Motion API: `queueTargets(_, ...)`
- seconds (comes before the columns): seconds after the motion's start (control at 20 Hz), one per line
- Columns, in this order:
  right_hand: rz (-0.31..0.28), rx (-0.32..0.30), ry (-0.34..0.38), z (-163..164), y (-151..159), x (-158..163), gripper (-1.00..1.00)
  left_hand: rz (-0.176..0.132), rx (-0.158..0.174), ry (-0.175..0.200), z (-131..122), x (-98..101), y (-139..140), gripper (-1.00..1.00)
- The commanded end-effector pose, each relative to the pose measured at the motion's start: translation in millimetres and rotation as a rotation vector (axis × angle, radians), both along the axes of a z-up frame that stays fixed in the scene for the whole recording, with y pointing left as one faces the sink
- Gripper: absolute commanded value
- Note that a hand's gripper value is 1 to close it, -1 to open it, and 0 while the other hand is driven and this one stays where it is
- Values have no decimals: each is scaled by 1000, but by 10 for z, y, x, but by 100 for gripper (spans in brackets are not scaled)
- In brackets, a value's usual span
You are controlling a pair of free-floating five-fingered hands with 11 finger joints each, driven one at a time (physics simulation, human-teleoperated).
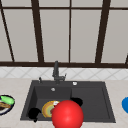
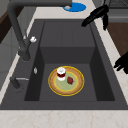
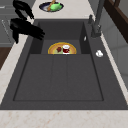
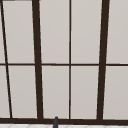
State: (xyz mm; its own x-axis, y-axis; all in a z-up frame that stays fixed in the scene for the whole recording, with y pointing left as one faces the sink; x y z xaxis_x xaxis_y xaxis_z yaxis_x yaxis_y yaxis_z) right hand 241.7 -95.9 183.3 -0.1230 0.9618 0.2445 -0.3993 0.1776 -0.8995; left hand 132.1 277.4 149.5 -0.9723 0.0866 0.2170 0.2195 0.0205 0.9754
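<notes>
At sink front: both hands hover off the front rim, nothing held, nothing touched.

- right hand (image 1: pixel 77 101): fingers straight, slightly spread, reaching in over the rim of the sink (image 2: pixel 67 32) near the divider btw deep basin and drainer half. Empty palm, well above the basin floor.
- left hand (image 1: pixel 33 113): by the front-left corner of the deep basin, idle in the air. Open or closed: can't tell, it's a dark blob in front view and cut by the frame edge in left side view.
- yellow plate (image 2: pixel 75 88): flat on the deep basin floor, roughly centred. On it a small jar (image 2: pixel 61 73), upright, white lid, and just beside that a red bit (image 2: pixel 70 80), not touching as far as can be seen.
- red ball (image 1: pixel 67 115): low in front view's foreground, overlaps plate's right edge and sink's front rim; what it rests on can't be told.
- faucet (image 1: pixel 56 71) at back rim, spout over the basin. Dark dish (image 3: pixel 43 7) w/ green food on bench to the left, blue dish (image 2: pixel 77 7) on bench to the right.

Judgement: approach phase, pre-contact. Right hand looks like the working one; plate and jar are the nearest things. Any grasp from here calls for a drop into the basin plus a shift toward the plate, w/ fingers closing round the jar or under the plate rim. Basin walls limit wrist angle, so coming in from above seems cleanest.
</notes>
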Motion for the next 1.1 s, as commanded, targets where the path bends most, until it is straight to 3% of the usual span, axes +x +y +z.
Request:
queueTargets(0.0,5,38,33,0,-180,-259,-100,0,0,0,0,0,0,0)
queueTargets(0.85,22,64,141,57,-932,-1464,-100,0,0,0,0,0,0,0)
queueTargets(1.05,85,50,122,72,-1095,-1554,-100,0,0,0,0,0,0,0)
